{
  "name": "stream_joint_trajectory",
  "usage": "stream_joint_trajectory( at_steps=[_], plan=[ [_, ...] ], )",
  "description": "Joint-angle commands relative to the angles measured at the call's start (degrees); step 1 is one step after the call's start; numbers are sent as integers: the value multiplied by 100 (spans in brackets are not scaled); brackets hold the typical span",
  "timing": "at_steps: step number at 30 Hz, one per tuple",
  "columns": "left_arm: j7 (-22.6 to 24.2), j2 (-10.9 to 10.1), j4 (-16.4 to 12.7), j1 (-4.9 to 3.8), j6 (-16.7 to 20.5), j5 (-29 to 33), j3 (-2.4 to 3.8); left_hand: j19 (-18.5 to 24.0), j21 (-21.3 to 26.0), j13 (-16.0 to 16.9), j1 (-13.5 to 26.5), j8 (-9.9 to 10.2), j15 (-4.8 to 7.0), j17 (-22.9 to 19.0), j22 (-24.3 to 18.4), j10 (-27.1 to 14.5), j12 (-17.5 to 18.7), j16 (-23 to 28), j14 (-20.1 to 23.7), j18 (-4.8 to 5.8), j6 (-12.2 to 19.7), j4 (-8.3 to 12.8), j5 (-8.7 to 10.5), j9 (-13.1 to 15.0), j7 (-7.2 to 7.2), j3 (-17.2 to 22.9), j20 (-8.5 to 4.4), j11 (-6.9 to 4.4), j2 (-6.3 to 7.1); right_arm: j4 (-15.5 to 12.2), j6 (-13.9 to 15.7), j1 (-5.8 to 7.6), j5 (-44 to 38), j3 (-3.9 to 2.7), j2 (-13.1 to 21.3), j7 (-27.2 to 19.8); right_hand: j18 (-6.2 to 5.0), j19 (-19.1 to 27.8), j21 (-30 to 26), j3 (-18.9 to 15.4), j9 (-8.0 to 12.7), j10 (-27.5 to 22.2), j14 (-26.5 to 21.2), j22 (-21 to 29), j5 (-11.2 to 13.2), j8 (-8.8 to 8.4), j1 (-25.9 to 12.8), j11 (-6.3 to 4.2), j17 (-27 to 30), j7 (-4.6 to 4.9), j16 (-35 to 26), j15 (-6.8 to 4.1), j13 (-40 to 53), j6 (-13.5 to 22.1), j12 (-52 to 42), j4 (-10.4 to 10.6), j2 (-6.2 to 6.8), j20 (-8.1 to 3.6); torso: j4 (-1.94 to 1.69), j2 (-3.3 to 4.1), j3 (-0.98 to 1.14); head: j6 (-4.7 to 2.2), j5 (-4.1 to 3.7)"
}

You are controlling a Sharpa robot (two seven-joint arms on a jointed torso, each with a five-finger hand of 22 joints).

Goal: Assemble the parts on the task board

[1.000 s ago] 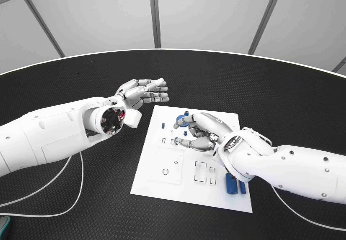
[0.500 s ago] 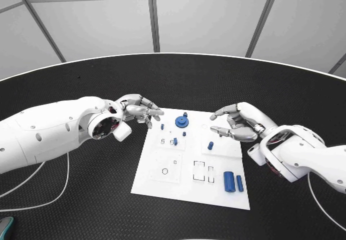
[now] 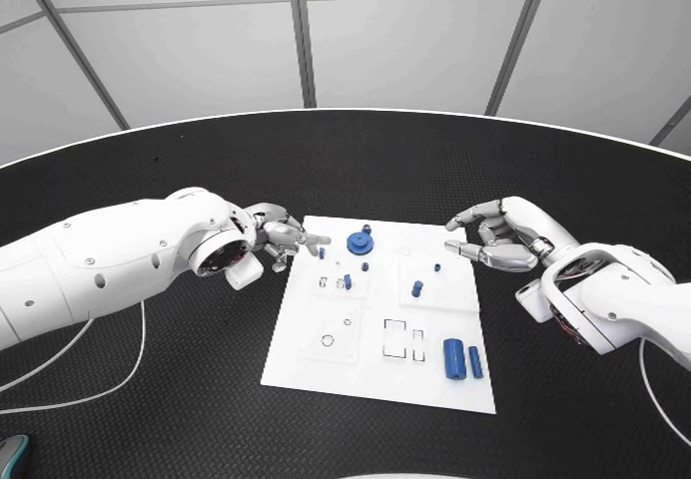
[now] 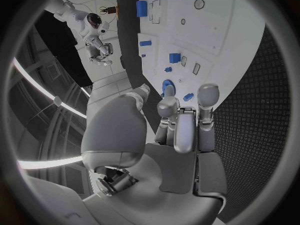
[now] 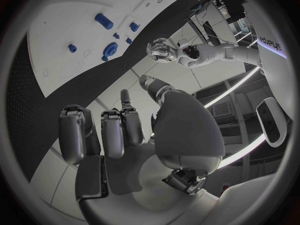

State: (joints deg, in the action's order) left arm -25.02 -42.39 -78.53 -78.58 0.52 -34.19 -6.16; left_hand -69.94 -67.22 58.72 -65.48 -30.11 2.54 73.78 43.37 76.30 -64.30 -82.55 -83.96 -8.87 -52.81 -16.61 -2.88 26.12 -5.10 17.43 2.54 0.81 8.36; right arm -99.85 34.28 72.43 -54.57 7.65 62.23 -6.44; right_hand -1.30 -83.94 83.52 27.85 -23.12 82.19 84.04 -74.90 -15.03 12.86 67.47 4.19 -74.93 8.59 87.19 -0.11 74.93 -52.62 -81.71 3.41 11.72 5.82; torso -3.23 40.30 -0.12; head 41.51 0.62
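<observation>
The white task board [image 3: 325, 369] lies in the middle of the black table. At its far end stands a round blue part [image 3: 360, 240] with small blue pegs [image 3: 417, 289] near it, and two blue cylinders [image 3: 463, 359] lie at its near right. My left hand [image 3: 277, 241] hovers at the board's far left corner, fingers loosely bent toward the round blue part [image 4: 167, 88], holding nothing. My right hand [image 3: 497, 238] hangs just off the board's far right edge, fingers half curled and apart, with nothing in them. From the right wrist, the board [image 5: 69, 20] and the left hand [image 5: 161, 51] lie ahead.
Rectangular slots [image 3: 397, 339] and a round hole [image 3: 329, 340] sit in the board's near half. A white cable [image 3: 123, 374] loops over the table at the left. The table's pale curved rim [image 3: 144, 130] runs behind both hands.
My right hand has lifted off the middle of the board and drawn back to the right, uncovering the small pegs. My left hand has come down to the board's far left corner.
</observation>
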Motion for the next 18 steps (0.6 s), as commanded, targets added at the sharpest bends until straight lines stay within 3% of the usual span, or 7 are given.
stream_joint_trajectory(
  at_steps=[1,3,9,18],
  plan=[
    [-262,140,28,-1,-89,-139,1,-99,-175,439,223,-230,65,16,257,92,-437,-27,-215,80,51,-20,1,179,33,-188,-13,-25,-56,27,1,0,4,0,-14,37,-79,-230,-18,2,-5,8,414,-763,-24,37,-34,-40,-791,4,-28,-39,664,-22,15,33,0,-38,10,5,7,8,29],
    [-419,221,55,-3,-158,-203,1,-122,-279,623,271,-443,89,16,393,97,-629,-25,-216,98,100,-11,16,357,64,-334,-35,-64,-105,46,-1,0,5,1,-25,64,-80,-228,-22,0,-4,8,412,-759,-27,36,-34,-41,-785,4,-32,-40,662,-15,16,36,1,-39,13,5,9,15,27],
    [-731,445,120,-11,-290,-386,3,-152,-417,792,384,-780,133,18,580,115,-814,-23,-218,123,200,-17,5,697,123,-652,-72,-114,-188,93,-17,0,7,1,-55,139,-80,-228,-24,-1,-2,11,412,-757,-32,33,-34,-41,-783,5,-33,-42,664,-6,14,38,2,-41,12,7,16,41,14],
    [-972,764,272,-18,-467,-445,4,-153,-459,807,442,-878,142,17,634,105,-841,-20,-218,130,264,-21,6,822,134,-814,-81,-124,-226,134,-39,0,8,2,-104,203,-81,-227,-29,-2,2,9,411,-753,-48,28,-32,-42,-778,6,-37,-44,659,14,19,43,3,-45,23,9,26,69,-36]
  ],
)
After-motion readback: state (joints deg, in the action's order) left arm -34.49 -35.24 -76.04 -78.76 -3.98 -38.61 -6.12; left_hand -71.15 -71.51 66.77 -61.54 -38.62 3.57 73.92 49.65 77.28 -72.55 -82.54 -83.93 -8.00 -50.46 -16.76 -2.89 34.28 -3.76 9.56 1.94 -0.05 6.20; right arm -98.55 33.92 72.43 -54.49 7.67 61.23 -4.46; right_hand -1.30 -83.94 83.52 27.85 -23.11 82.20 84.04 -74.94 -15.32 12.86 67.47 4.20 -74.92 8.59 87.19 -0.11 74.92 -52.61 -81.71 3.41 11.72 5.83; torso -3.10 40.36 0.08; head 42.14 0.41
